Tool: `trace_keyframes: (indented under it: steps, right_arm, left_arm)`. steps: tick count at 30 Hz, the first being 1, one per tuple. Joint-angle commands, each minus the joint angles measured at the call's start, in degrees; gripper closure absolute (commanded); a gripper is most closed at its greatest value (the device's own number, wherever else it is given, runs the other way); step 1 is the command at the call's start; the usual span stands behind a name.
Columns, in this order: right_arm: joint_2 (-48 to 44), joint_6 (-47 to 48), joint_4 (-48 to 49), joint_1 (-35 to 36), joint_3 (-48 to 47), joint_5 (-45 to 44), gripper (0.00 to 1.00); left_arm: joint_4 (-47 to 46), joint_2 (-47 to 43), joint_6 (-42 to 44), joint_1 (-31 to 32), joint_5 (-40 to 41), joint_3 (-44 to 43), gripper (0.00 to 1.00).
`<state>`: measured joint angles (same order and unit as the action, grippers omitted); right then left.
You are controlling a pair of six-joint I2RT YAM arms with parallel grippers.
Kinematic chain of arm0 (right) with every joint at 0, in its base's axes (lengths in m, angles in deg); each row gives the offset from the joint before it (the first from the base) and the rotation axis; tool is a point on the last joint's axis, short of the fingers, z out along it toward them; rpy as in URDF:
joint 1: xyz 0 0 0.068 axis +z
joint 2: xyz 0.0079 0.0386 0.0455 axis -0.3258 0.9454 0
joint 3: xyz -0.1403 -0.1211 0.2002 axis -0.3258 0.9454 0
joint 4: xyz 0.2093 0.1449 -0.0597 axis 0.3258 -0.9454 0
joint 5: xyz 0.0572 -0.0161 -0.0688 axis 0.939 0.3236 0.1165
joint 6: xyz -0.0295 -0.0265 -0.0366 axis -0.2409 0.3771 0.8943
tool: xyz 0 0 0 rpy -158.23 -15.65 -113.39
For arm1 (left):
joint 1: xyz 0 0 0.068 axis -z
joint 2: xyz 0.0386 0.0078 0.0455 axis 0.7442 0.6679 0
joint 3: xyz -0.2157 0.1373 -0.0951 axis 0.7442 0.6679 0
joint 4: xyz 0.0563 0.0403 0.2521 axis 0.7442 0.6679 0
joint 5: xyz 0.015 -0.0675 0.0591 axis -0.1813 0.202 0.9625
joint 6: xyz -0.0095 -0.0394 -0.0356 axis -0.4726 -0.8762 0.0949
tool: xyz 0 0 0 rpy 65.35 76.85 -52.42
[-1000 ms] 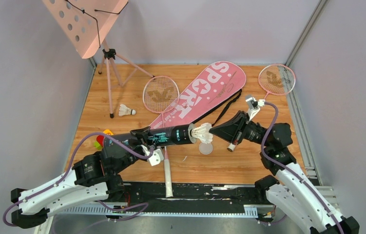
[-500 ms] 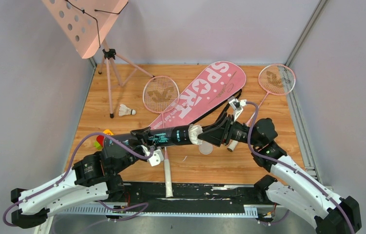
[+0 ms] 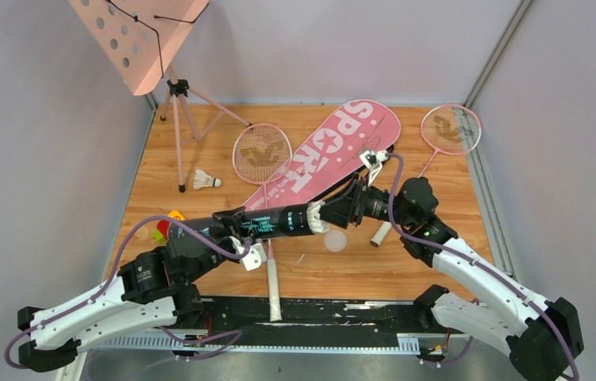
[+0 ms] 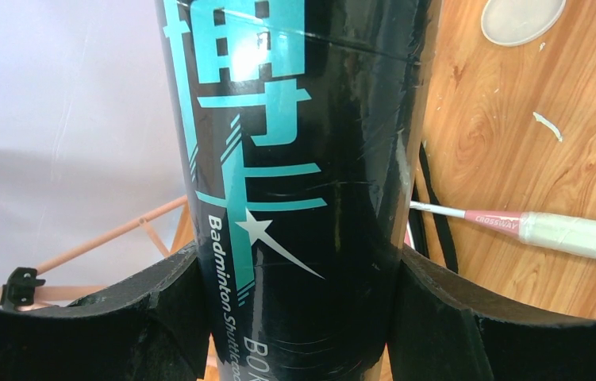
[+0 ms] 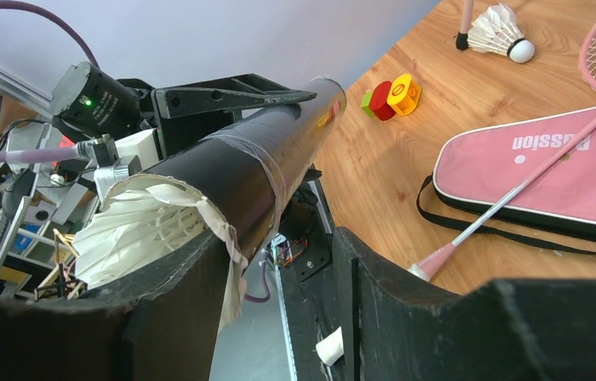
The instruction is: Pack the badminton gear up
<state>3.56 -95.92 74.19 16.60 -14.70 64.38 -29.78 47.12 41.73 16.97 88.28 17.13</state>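
My left gripper (image 3: 240,227) is shut on the black tube (image 3: 274,221) and holds it level above the table; its fingers (image 4: 159,317) clamp the tube (image 4: 294,159) from both sides. A white shuttlecock (image 5: 140,230) sits feathers-out in the tube's open mouth (image 3: 317,216). My right gripper (image 3: 336,211) is at that mouth and open, its left finger (image 5: 175,317) against the rim. A second shuttlecock (image 3: 207,181) lies at the left. One racket (image 3: 263,155) lies partly on the pink bag (image 3: 334,151), the other racket (image 3: 451,129) at the back right.
The pink music stand (image 3: 140,36) on its tripod stands at the back left. The tube's round lid (image 3: 335,240) lies on the wood under the tube's mouth. Small coloured toys (image 3: 169,224) sit near the left arm. Grey walls close in both sides.
My right gripper moved left with the shuttlecock, pushed it into the tube's mouth and opened. The left gripper and the tube stayed still.
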Motion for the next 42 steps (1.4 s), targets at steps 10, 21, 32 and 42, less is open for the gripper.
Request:
trace_keyframes:
  steps: [10,21,32,42]
  right_arm:
    - [7.2,2.7,1.8,5.1,-4.2,-2.4,0.48]
    - [13.6,3.2,2.6,9.3,-7.2,-3.7,0.46]
    - [10.6,3.5,-2.7,9.6,-7.9,-7.6,0.31]
    - [-0.6,6.2,-12.0,9.7,-6.8,-12.1,0.32]
  left_arm:
    - [-3.2,0.4,-0.2,-0.1,-0.6,-0.5,0.53]
    - [-3.0,1.0,-0.2,-0.1,-0.6,-0.6,0.53]
    - [-3.0,1.0,-0.3,-0.2,-0.3,-0.7,0.53]
    - [-2.9,1.0,-0.4,-0.2,0.2,-0.7,0.53]
